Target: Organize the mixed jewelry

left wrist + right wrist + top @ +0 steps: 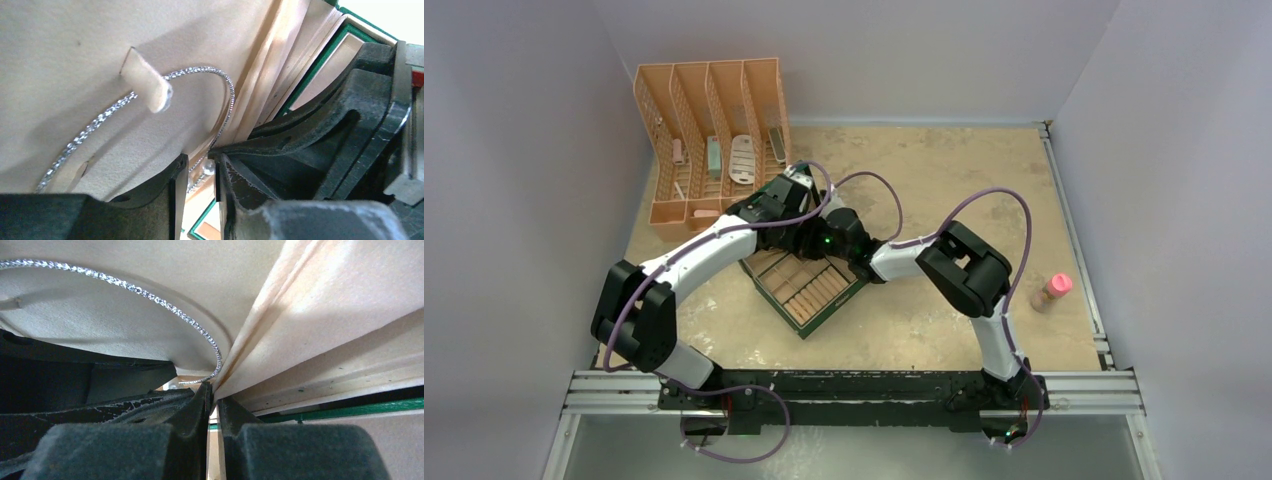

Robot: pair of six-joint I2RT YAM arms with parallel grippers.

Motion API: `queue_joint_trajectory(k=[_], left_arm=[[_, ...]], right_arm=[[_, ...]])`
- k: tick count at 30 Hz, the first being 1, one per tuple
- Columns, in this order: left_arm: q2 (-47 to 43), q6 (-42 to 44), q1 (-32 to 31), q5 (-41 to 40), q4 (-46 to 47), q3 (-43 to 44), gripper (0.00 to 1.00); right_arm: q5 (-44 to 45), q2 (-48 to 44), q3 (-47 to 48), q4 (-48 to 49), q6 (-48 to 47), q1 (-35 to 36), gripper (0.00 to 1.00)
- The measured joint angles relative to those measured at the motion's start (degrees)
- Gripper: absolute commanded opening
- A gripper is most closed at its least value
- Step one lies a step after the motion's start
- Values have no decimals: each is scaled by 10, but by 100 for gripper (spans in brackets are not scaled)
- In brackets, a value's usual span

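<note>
We see two slim arms, the left arm (709, 240) and the right arm (996, 340). Each is built of smooth white link shells joined by bulky black joint housings with rounded corners. A thin purple cable (996, 190) loops loosely along each one. A small green light (826, 240) glows on a black wrist block. Both stand on a black base plate (854, 385). Up close, the left fingers (145, 205) and right fingers (185, 407) are matte black and wedge-shaped, with scuffed, pale-flecked edges.
</note>
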Motion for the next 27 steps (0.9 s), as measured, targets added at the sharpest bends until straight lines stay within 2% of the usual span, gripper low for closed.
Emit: queue_joint_trajectory(k=[5,9,19,27], left_arm=[[-2,-13,0,2,-23,12,33],[-10,-19,0,8,-43,14,33],[-13,-37,0,6,-66,14,24],[-5,-74,-7,-10,-68,14,22]], right_arm=[[1,-5,-6,0,6,0,8],[0,-6,-7,-2,10,2,5],[0,-25,-41,13,19,7,4],[2,-53,-86,38,22,10,7]])
